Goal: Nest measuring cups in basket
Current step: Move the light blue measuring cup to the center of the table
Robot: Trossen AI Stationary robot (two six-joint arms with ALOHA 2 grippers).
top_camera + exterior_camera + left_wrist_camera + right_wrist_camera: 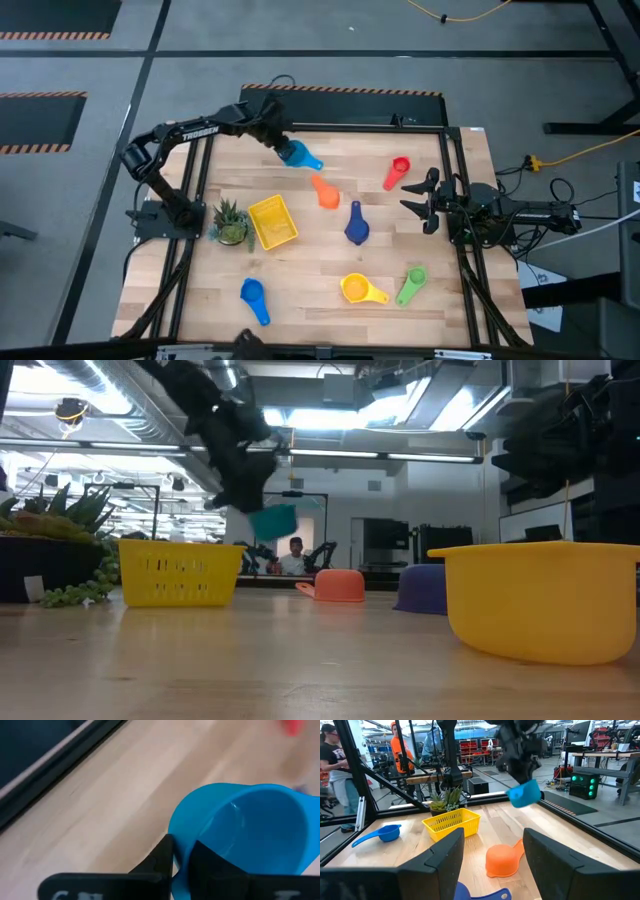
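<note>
The left gripper (283, 143) has its two dark fingers pinched on the rim of a light blue round plastic measuring cup (297, 154), wall between them, and carries it clear of the wooden table (330, 290) near the far edge; gripping the rim leaves the bowl hanging free, which I judge suits dropping it open side up into the small square bright-yellow plastic basket (272, 221). That basket sits nearer the table's front-left, looking empty from above, so no nesting has begun. A small spiky green plant (231, 221) stands just beside it on the side toward the left arm's base, and could be brushed on the way in. The orange cup (325, 190) lies between the carried cup and the middle of the table, the dark blue cup (356, 226) beyond it, neither on the direct path. The right gripper (424, 200) waits at the right edge, fingers spread apart, holding nothing, with the red cup (397, 171) close by. A yellow cup (360, 289), a green cup (412, 284) and a blue cup (253, 297) lie along the near side.
</note>
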